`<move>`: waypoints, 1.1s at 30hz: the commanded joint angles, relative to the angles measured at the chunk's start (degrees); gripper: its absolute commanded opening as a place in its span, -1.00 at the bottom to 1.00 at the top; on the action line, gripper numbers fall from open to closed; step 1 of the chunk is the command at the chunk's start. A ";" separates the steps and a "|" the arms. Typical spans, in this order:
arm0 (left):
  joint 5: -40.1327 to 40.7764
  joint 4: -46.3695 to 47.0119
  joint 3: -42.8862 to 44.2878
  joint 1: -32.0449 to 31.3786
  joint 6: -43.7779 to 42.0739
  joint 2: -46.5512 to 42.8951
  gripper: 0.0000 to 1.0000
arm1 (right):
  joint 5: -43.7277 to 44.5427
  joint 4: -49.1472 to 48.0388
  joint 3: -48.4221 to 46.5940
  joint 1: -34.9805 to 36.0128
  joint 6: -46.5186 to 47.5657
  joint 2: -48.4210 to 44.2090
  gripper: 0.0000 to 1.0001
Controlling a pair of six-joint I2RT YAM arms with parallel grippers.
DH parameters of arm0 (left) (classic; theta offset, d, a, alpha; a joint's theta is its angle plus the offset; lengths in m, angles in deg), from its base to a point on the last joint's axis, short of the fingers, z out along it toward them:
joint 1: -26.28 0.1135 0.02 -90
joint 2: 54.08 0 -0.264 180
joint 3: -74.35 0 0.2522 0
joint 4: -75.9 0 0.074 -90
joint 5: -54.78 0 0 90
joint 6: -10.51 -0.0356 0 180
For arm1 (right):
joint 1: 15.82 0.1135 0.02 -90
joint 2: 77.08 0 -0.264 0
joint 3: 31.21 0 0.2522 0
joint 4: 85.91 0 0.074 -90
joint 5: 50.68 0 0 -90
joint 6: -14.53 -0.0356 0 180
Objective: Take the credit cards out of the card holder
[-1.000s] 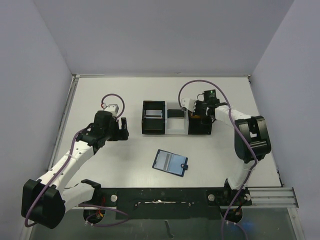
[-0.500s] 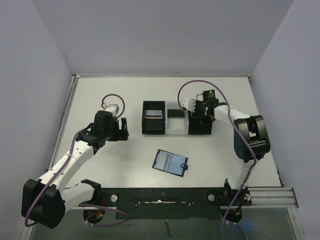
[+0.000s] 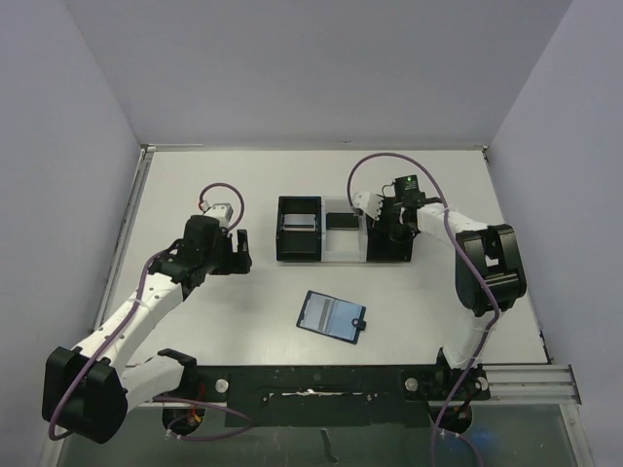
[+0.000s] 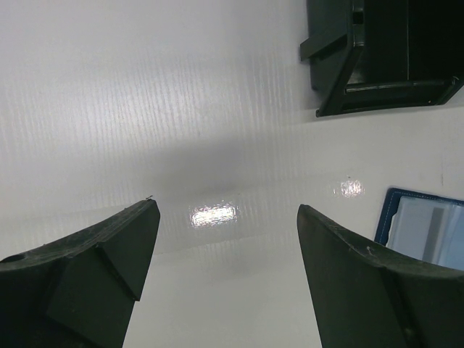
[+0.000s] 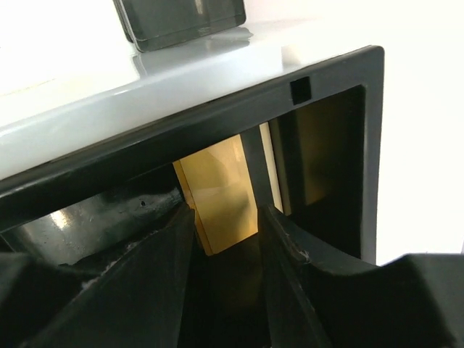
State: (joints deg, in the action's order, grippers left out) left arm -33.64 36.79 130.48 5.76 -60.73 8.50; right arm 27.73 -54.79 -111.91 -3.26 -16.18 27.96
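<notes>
The card holder [image 3: 331,317], a dark blue wallet, lies spread open on the table's near middle; its edge shows in the left wrist view [image 4: 428,225]. A gold credit card [image 5: 221,188] rests inside the right black box [image 3: 399,251], just beyond my right gripper [image 5: 226,210], whose jaws stand apart over that box [image 3: 389,226]. A silver-grey card [image 3: 299,221] lies in the left black box [image 3: 282,233]. A dark card [image 3: 342,221] sits on the white tray [image 3: 343,248] between the boxes. My left gripper [image 3: 241,251] hovers open and empty [image 4: 226,206] left of the boxes.
The two black boxes joined by the white tray stand mid-table. The left box's corner [image 4: 377,65] shows ahead and to the right of my left fingers. Grey walls close in the table on three sides.
My right gripper's jaws have parted and let go of the gold card inside the right box. The left arm and the card holder have not moved.
</notes>
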 commanded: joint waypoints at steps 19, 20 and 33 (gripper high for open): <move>-1.97 3.27 0.82 0.64 -1.03 -0.88 0.54 | 10.69 -11.85 7.78 -3.88 -77.73 -26.84 0.93; -1.98 3.36 0.84 0.65 -0.99 -0.89 0.54 | 9.06 -10.04 7.33 -5.32 -80.29 -26.79 0.96; -2.63 3.27 0.81 0.77 -1.01 -0.24 0.53 | 6.71 -4.05 6.48 -3.61 -91.15 -18.44 -0.23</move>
State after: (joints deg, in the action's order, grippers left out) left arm -35.52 37.03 130.48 6.20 -60.75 8.81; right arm 30.37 -60.56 -101.50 -11.00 -103.81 9.09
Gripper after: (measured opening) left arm 0.767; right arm 0.485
